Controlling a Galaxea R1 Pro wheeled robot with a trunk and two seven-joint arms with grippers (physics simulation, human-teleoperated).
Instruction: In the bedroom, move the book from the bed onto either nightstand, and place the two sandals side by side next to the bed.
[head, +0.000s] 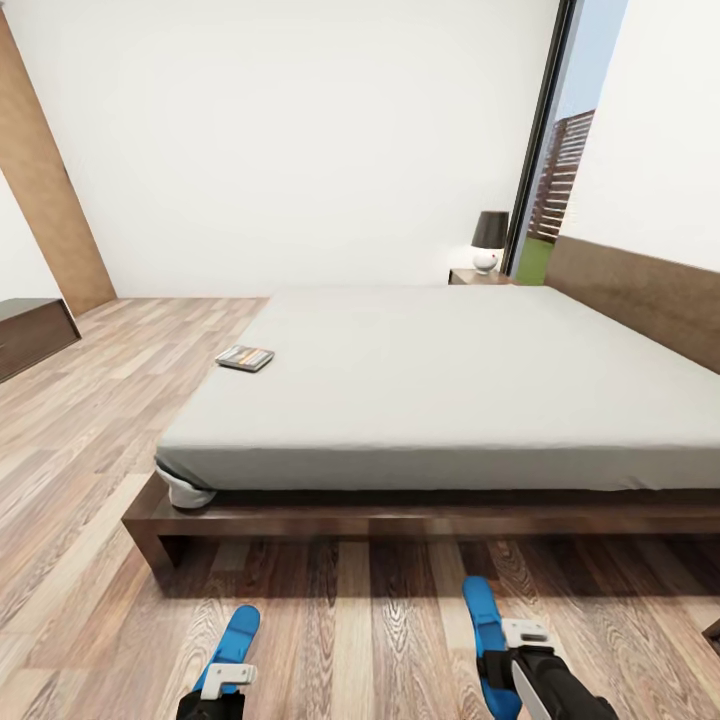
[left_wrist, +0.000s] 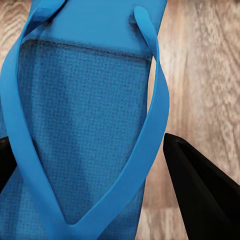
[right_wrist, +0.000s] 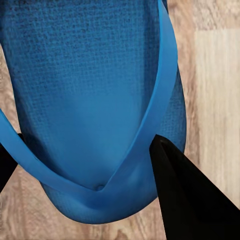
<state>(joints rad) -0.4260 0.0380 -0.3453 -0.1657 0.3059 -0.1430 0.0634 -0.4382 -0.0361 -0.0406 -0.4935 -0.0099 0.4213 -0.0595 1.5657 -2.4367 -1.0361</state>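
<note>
Left gripper (head: 222, 690) clamps one blue sandal (head: 232, 645), black fingers (left_wrist: 200, 192) either side of sole; right gripper (head: 510, 650) grips other sandal (head: 484, 630) likewise, finger (right_wrist: 187, 192) against strap. We see both sandals over wood floor (head: 90, 480) just off bed (head: 450, 390) frame's near edge, well apart. Book (head: 245, 357) lies on mattress by left edge. Nightstand (head: 478, 277) with lamp (head: 489, 240) stands at bed's far corner.
</note>
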